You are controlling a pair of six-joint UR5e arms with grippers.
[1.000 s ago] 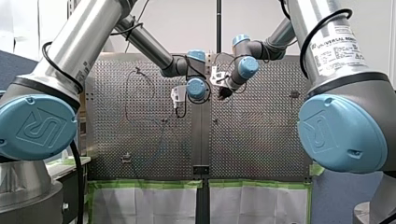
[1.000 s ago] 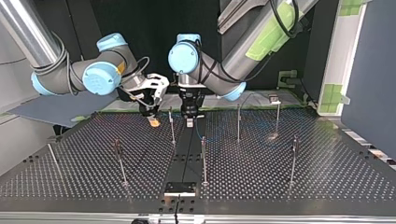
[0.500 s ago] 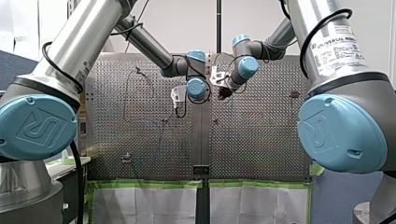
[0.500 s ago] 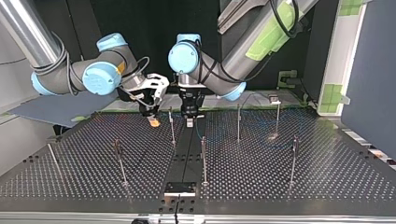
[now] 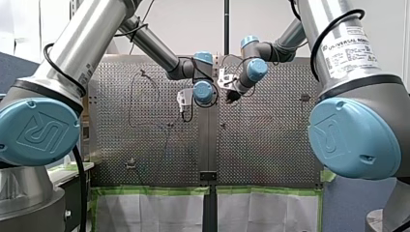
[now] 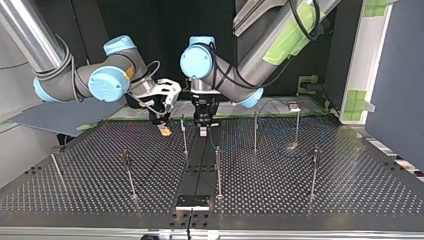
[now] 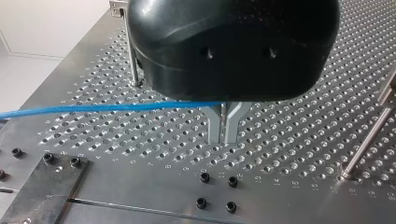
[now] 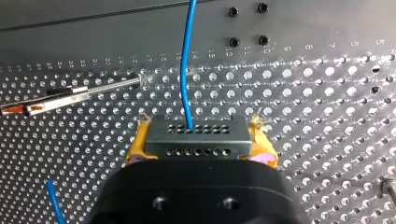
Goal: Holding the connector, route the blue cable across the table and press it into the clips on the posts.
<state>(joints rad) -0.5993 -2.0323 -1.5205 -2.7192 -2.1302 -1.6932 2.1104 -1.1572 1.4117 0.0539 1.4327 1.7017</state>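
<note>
I can find no change to report over the last second. My left gripper (image 7: 223, 140), closed on the thin blue cable (image 7: 116, 108), and my right gripper (image 8: 201, 140), clamped on the grey metal connector block (image 8: 196, 145) with its rows of holes, show no shift in the front or top view. The cable's slack lies as it did.

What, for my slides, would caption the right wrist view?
Right gripper, yellow-padded fingers clamping the connector; blue cable runs ahead over the table.
</note>
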